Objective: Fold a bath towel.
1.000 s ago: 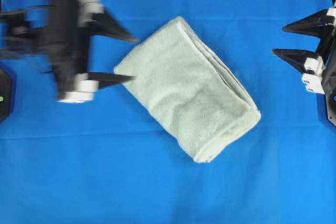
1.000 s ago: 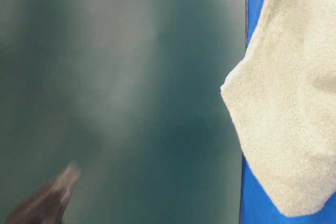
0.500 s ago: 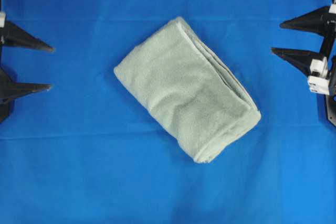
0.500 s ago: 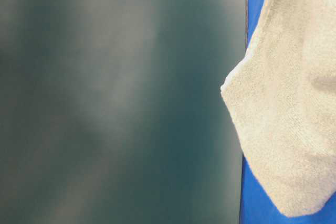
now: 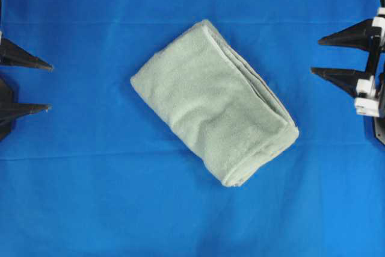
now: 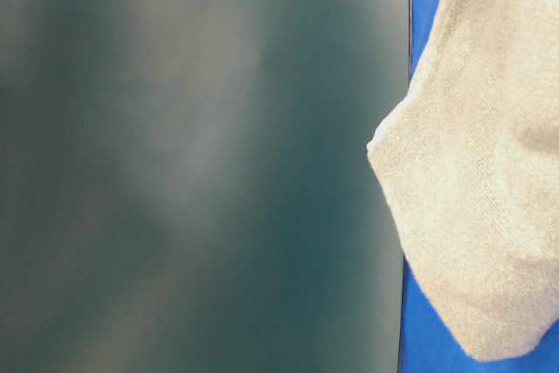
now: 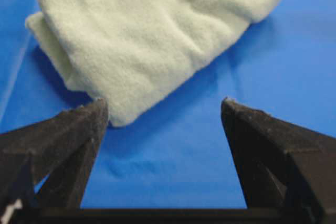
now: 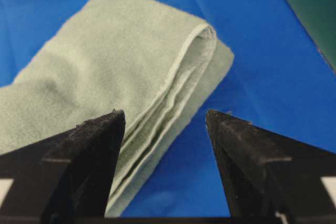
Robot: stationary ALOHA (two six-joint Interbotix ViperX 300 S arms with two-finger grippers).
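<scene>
The bath towel (image 5: pixel 213 102) lay folded into a thick bundle at the centre of the overhead frame, slanting from upper left to lower right on the blue cloth (image 5: pixel 90 197). My left gripper (image 5: pixel 42 86) sat at the left edge, jaws spread and empty; my right gripper (image 5: pixel 316 56) at the right edge, likewise spread, well apart from the towel.

The plain pale sage-green fuzzy terry bath towel (image 5: pixel 213 100) carries no pattern; its thin hemmed edges run a lighter, whitish green, stacked as pale stripes along the side facing 1 o'clock in the overhead view. Under it the smooth cloth (image 5: pixel 90 197) is a solid bright blue. The left gripper (image 5: pixel 42 86) at 9 o'clock has matte black fingers; the right gripper (image 5: pixel 314 56) at 3 o'clock is black with white fittings
</scene>
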